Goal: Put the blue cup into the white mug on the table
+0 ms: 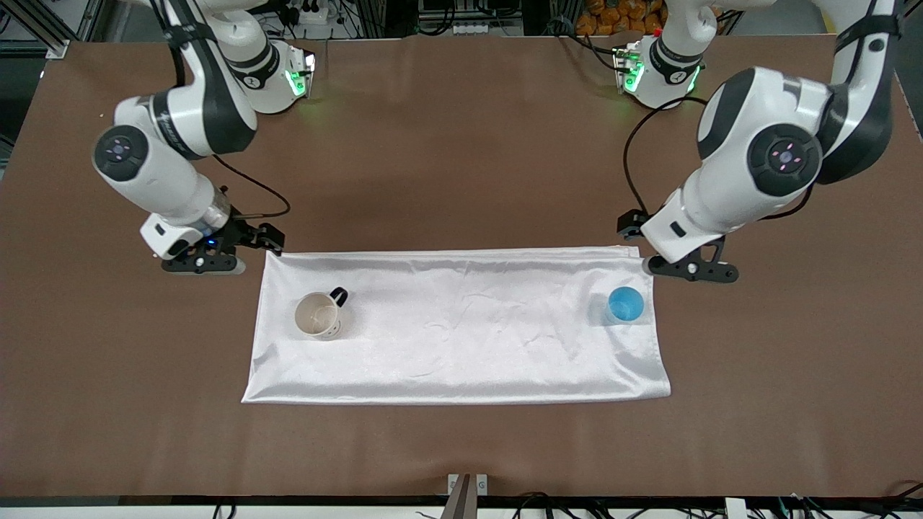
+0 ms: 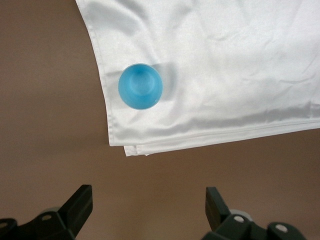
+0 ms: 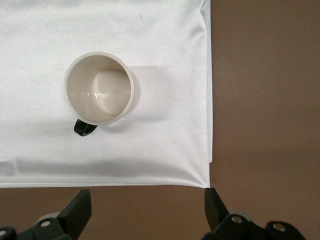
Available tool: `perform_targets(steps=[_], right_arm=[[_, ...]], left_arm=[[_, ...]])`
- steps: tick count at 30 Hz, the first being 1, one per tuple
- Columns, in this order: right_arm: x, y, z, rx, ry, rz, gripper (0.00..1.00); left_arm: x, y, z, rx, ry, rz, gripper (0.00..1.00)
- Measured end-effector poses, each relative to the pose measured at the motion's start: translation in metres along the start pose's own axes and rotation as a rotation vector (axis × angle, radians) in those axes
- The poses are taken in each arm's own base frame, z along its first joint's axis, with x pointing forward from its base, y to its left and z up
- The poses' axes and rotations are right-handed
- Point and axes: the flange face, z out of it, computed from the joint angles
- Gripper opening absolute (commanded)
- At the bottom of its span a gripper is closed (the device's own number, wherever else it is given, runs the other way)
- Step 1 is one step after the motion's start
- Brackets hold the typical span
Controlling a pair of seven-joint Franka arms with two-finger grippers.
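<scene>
Brown tabletop (image 1: 461,144), white cloth (image 1: 461,324) spread across the middle, nothing being gripped yet.

Sitting upright on the cloth toward the left arm's end: blue cup (image 1: 624,305), mouth up. Standing well apart from it toward the right arm's end: white mug (image 1: 318,315), also on the cloth, empty, dark handle pointing toward the robot bases. Hovering over bare tabletop just off the cloth's corner by the cup: left end effector (image 2: 149,210), fingers spread wide, holding nothing. Moving over the corner by the mug: right end effector (image 3: 148,210), fingers apart and empty. Likely handling light, smooth and a little slippery, with thin plastic walls flexing under hard squeezing; probably best pinching across the cup's rim or upper wall, gently, keeping it upright.
</scene>
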Motion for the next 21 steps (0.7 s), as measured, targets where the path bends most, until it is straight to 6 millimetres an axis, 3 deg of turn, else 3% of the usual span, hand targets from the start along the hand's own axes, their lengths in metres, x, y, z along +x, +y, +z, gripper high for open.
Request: perform_targets(steps=[6,11,21], right_arm=[[0.003,-0.026,0.038,0.016,0.027,0.068,1.00],[0.006,-0.032,0.062,0.026,0.033,0.140,1.00],[0.015,-0.041,0.079,0.073,0.006,0.237,1.00]], left_arm=[[0.016,0.004,0.034,0.012,-0.008,0.010,1.00],[0.031,0.006,0.065,0.007,-0.010,0.012,1.00],[0.053,0.003,0.123,0.070,-0.017,0.041,1.00]])
